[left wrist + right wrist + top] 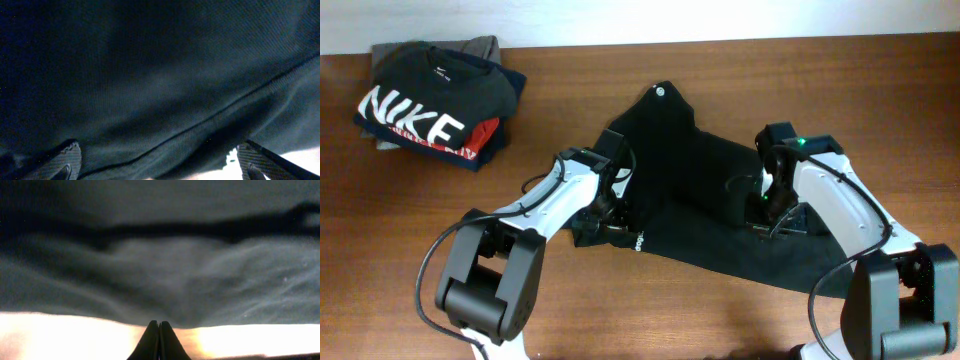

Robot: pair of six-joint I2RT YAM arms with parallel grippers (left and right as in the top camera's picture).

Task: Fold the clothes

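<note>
- Overhead view: the black top (695, 180) lies spread out in the middle of the wooden table (620, 310), rumpled rather than flat. Its small white round neck tag (662, 90) is at the far end, and a tiny white logo print (640, 243) sits at the near left edge.
- The left gripper (608, 212) is down on the top's left side, just beside that logo print.
- The right gripper (761, 212) is over the right half of the top, with black cloth all around it.
- From the left wrist view, the left gripper (160, 167) has its jaws spread wide. One ribbed finger (67, 160) is at the lower left and the other at the lower right.
- Dark fabric (150, 75) with a seam running across it fills the space ahead of and between those fingers. Nothing is pinched, and a sliver of bright table shows at the lower right.
- From the right wrist view, the right gripper (159, 341) has its two fingertips pressed tight together.
- Their tips meet right at the near edge of the cloth (160, 275), over a bright strip of table. I can't tell whether any of the hem is caught between them.
- At the far left corner of the table, well apart from both arms, there is a stack of folded garments (485, 48). A black T-shirt with big white NIKE lettering (430, 100) lies on top of it.
</note>
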